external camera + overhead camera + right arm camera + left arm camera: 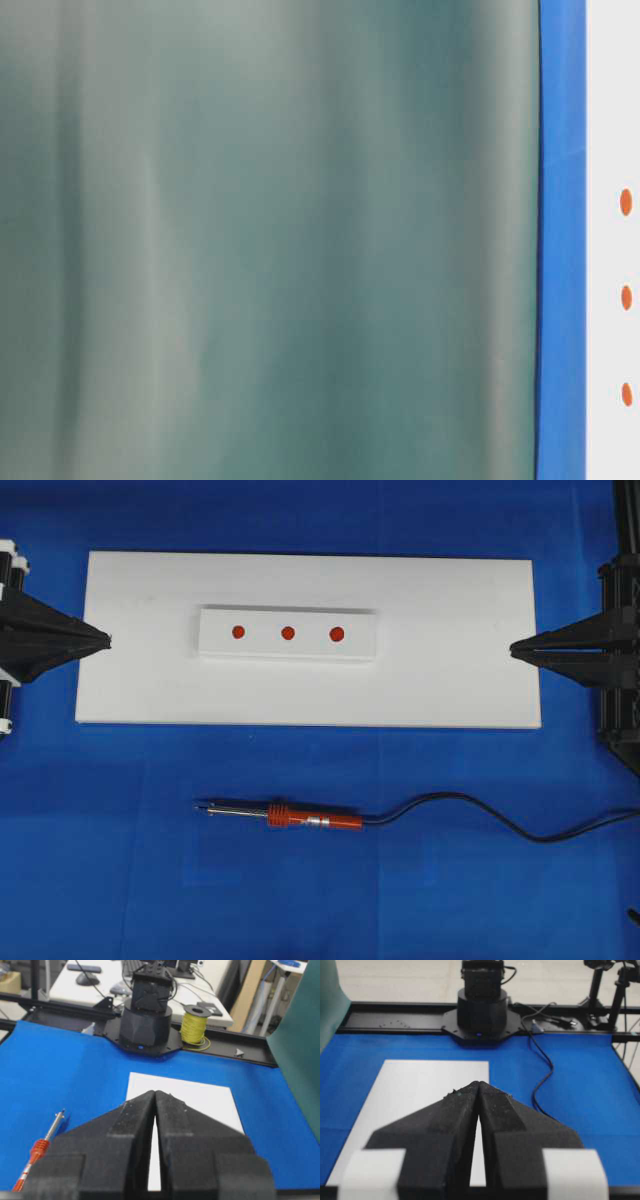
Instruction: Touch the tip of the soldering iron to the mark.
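Note:
The soldering iron [285, 814] lies flat on the blue mat in front of the white board [130, 680], tip pointing left, its orange-red handle to the right and black cord [480, 815] trailing off right. Three red marks [287, 633] sit in a row on a raised white block [288, 652] on the board. My left gripper [104, 637] rests shut at the board's left edge, holding nothing. At the right edge my right gripper [514, 649] is shut and empty too. In the right wrist view the soldering iron [42, 1147] shows at lower left of the gripper [155, 1092].
The opposite arm's base [481, 1015] stands beyond the board's far end in the left wrist view. A yellow wire spool [195, 1025] sits beside the arm base [146, 1025] in the right wrist view. A green sheet [270, 240] fills most of the table-level view.

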You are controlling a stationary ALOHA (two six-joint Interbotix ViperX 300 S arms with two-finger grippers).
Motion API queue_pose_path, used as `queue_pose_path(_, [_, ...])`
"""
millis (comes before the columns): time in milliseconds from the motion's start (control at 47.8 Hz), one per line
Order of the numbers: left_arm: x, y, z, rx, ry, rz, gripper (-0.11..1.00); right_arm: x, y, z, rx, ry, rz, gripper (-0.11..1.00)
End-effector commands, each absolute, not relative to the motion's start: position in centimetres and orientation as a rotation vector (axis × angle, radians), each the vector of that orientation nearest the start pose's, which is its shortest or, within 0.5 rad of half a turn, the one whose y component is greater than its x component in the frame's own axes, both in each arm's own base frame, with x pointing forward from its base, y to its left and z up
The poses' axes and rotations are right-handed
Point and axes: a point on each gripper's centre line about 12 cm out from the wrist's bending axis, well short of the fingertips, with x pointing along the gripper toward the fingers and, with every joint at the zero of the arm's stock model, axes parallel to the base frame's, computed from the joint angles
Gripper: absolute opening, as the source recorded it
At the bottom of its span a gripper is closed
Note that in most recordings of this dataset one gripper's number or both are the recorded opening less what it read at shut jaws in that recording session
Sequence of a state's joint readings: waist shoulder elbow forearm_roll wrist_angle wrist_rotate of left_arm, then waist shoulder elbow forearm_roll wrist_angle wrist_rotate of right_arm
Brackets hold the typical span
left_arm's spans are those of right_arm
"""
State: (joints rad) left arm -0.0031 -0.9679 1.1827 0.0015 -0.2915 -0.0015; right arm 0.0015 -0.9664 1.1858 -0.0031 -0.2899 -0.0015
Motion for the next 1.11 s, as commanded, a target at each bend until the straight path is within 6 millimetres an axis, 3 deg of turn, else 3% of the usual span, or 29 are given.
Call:
queue_pose_path(0, [19.7,-0.5,29.9,-0.003,-0.104,-0.026,0.0,20.0,0.0,30.2,0.002,-0.104,0.002,0.0])
queue_pose_path(105, [19.3,-0.6,30.1,0.0,-0.12,-0.033,0.0,20.0,0.0,30.2,-0.001,-0.095,0.002,-0.06])
queue_pose_path(356, [19.1,-0.6,29.6,-0.005,-0.109,-0.033,0.0,20.3,0.2,30.4,0.014,-0.07,0.01,-0.06])
queue_pose_path(649, [19.1,-0.6,29.1,-0.005,-0.097,-0.033,0.0,22.8,1.7,31.1,0.046,-0.006,0.074,-0.04])
queue_pose_path(733, [19.1,-0.6,29.1,-0.003,-0.097,-0.033,0.0,24.0,2.3,31.2,0.056,0.015,0.096,0.04])
queue_pose_path(816, [19.0,-0.6,29.0,-0.005,-0.094,-0.033,0.0,25.5,3.1,31.1,0.066,0.047,0.121,0.2])
queue_pose_path(1026, [19.0,-0.6,28.6,-0.005,-0.086,-0.033,0.0,29.6,4.9,29.5,0.13,0.168,0.153,0.82])
queue_pose_path(1088, [19.0,-0.6,28.6,-0.006,-0.084,-0.033,0.0,30.8,5.1,28.7,0.163,0.221,0.144,0.93])
